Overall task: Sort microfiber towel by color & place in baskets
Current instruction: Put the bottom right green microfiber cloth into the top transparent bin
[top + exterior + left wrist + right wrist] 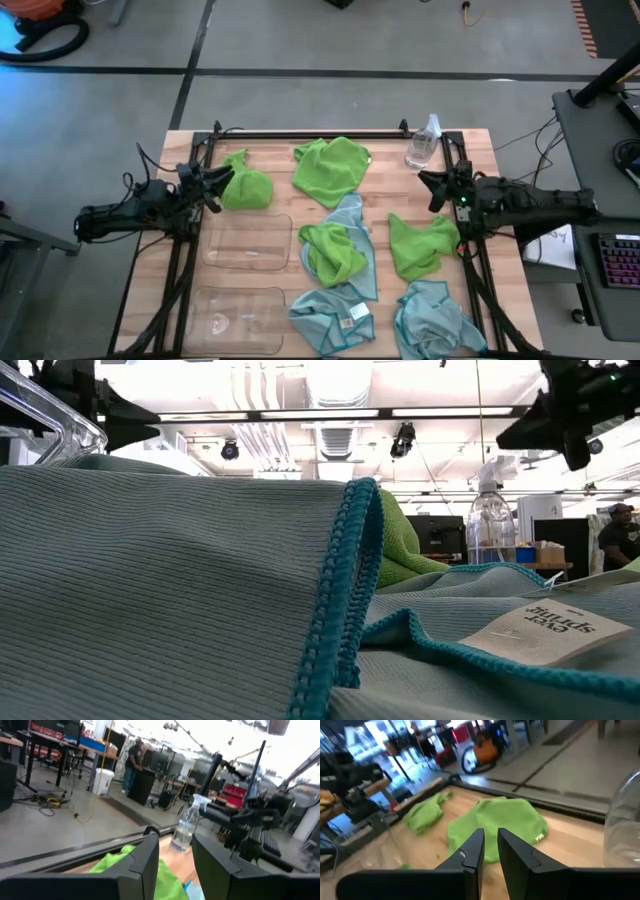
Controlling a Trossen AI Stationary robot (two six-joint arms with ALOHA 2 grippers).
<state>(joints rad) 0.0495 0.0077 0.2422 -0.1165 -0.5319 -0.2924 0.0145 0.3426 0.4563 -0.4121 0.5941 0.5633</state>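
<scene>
Several towels lie flat or crumpled on the wooden table. Lime green ones sit at the far left [247, 188], far middle [332, 168], middle [333, 250] and right [420, 245]. Pale teal ones lie under the middle green towel [352, 215], near the middle with a white tag [330, 318] and at the near right [435, 322]. Two clear baskets [247, 243] [235, 318] stand on the left side. My left gripper [215, 183] hovers open beside the far-left green towel. My right gripper [432, 190] hovers at the right edge, open by a narrow gap [491, 840].
A clear spray bottle [424, 142] stands at the far right corner, just beyond my right gripper. A black frame rail [310, 133] runs along the far edge. In the low view the tagged teal towel [180, 580] fills the foreground. A person stands in the room behind [134, 762].
</scene>
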